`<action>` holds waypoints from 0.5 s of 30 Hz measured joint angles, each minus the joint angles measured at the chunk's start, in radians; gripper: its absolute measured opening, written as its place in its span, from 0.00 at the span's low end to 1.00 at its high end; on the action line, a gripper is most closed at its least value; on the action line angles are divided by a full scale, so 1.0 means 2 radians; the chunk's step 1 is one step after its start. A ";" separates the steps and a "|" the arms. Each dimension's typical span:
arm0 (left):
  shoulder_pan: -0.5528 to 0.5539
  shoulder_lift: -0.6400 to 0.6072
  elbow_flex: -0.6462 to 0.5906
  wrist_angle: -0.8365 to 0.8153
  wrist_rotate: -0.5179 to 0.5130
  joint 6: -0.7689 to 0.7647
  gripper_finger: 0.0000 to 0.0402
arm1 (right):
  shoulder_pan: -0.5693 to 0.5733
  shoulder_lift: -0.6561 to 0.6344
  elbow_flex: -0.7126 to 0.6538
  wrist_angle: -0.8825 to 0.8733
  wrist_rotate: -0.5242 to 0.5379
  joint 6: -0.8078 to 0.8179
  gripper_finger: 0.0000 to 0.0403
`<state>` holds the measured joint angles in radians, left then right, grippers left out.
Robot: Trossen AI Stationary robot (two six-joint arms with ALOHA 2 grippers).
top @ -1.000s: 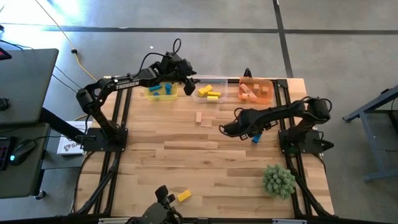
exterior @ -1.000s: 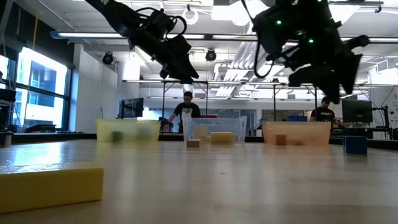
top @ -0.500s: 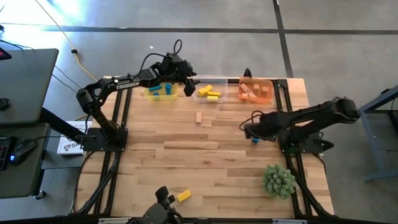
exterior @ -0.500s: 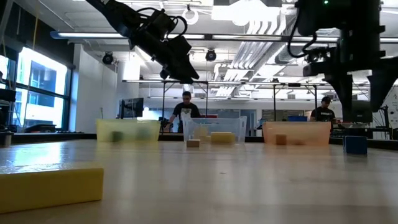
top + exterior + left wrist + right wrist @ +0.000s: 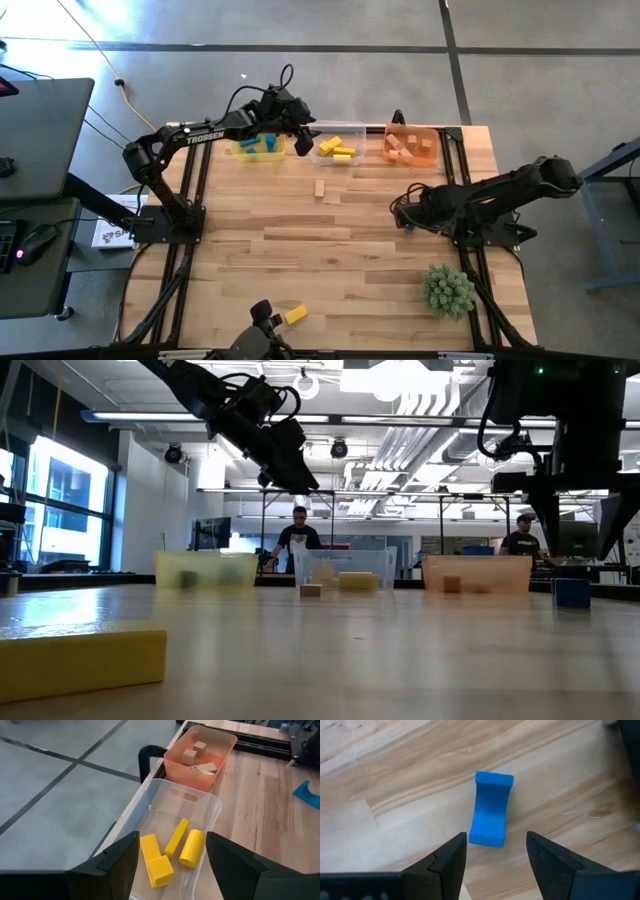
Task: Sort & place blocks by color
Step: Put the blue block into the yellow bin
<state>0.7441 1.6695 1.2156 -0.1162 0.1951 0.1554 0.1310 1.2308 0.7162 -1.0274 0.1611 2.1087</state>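
At the table's near edge, around 6 o'clock, a yellow block (image 5: 295,315) is lying alone, well apart from both arms. It is probably the easiest piece to miss. The green plant ball (image 5: 447,289) is sitting at 4 o'clock and is not part of the sort.

At 3 o'clock the right gripper (image 5: 496,840) is hanging low over a blue block (image 5: 491,809). Its fingers are spread and gripping nothing. The block is lying flat on the wood, just ahead of the fingertips and slightly askew to them. One long side appears scooped. If the fingers are closing from here, I judge one pad could land in that hollow or on a corner. That would twist the block, or squirt it towards the table's right edge, which is close by.

Near the middle, towards 12 o'clock, one plain wood block is waiting unsorted.

At the far edge the yellow bin (image 5: 262,155), at 11 o'clock, is holding blue pieces. The clear bin (image 5: 212,812), at 12, is holding yellow ones. The orange bin (image 5: 190,767), at 1, is holding plain wood. The left gripper (image 5: 172,845) is hovering above the clear bin, open and empty. A blue block carried to 11 o'clock would be crossing into that arm's space, so a collision is possible there.
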 joint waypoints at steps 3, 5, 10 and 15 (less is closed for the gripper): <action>0.000 0.000 0.000 0.000 0.000 0.010 0.54 | 0.000 0.003 0.000 0.001 0.001 0.016 0.48; 0.000 0.000 0.000 0.000 0.000 0.017 0.54 | 0.000 0.008 0.000 0.000 0.001 0.027 0.48; 0.000 0.000 0.000 0.000 0.000 0.020 0.54 | 0.000 0.035 0.000 0.014 -0.004 0.038 0.48; 0.000 0.000 0.000 0.000 0.000 0.021 0.54 | 0.000 0.068 0.000 0.033 -0.008 0.060 0.48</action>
<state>0.7441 1.6695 1.2156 -0.1158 0.1952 0.1983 0.1310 1.3666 0.7162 -0.9616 0.1450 2.2278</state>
